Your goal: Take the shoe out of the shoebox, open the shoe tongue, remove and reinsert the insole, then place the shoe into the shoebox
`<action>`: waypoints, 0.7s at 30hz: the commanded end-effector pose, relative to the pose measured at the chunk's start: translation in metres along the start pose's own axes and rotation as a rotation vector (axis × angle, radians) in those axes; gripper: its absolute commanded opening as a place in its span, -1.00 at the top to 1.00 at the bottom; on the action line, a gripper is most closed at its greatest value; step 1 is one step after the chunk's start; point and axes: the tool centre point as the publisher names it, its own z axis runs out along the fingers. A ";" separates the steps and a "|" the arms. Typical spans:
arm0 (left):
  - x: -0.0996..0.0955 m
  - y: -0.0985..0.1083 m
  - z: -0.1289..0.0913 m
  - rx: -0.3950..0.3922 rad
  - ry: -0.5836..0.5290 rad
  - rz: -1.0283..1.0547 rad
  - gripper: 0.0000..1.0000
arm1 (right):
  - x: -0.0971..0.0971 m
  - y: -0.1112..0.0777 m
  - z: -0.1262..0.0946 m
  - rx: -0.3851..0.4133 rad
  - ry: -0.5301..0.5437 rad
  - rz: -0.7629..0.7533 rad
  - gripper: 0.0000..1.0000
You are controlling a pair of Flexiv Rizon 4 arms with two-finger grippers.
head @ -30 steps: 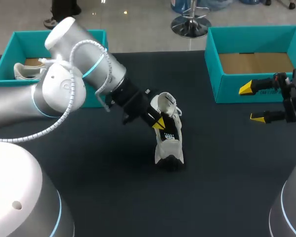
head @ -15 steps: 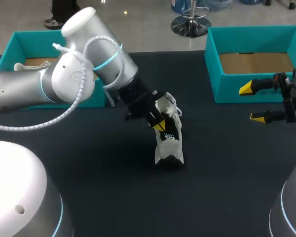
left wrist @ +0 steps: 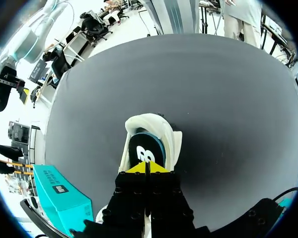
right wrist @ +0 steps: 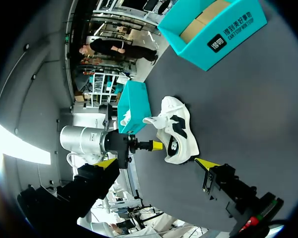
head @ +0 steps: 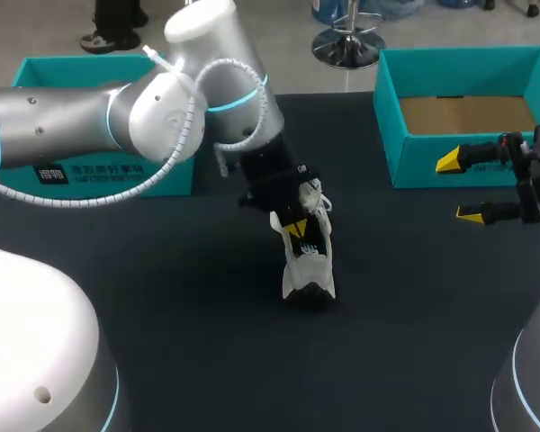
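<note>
Current state: the shoe (head: 306,261) stands on the dark table (head: 162,342) near its middle, out of both boxes, heel toward the robot. The left box (head: 99,175) is mostly hidden behind the left arm. The right box (head: 432,157) is open and shows only a bare cardboard floor.

Left gripper (head: 292,227): positioned at the shoe's opening, fingers pressed together. In the left wrist view the yellow tips meet directly over the dark insole (left wrist: 146,151), which lies inside the shoe. Whether a thin edge of the tongue or insole is pinched between them cannot be told.

Right gripper (head: 459,187): jaws spread wide, nothing held, just in front of the right box and well apart from the shoe.

Step in hand, as judged: opening the tongue or starting on the insole; removal is not yet done.

Next move calls for:
1. A confirmed pinch on the insole's edge.
2. A steady pull up and out.
3. Bracing the shoe, probably with the right gripper, since it could tip or lift.
</note>
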 end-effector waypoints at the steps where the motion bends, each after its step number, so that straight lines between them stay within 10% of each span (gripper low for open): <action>1: -0.004 0.004 0.014 -0.012 0.087 -0.003 1.00 | 0.000 -0.001 0.000 -0.003 -0.003 0.001 -1.00; 21: 0.007 0.003 0.055 -0.015 0.131 -0.009 1.00 | 0.000 -0.001 0.000 -0.003 -0.003 0.001 -1.00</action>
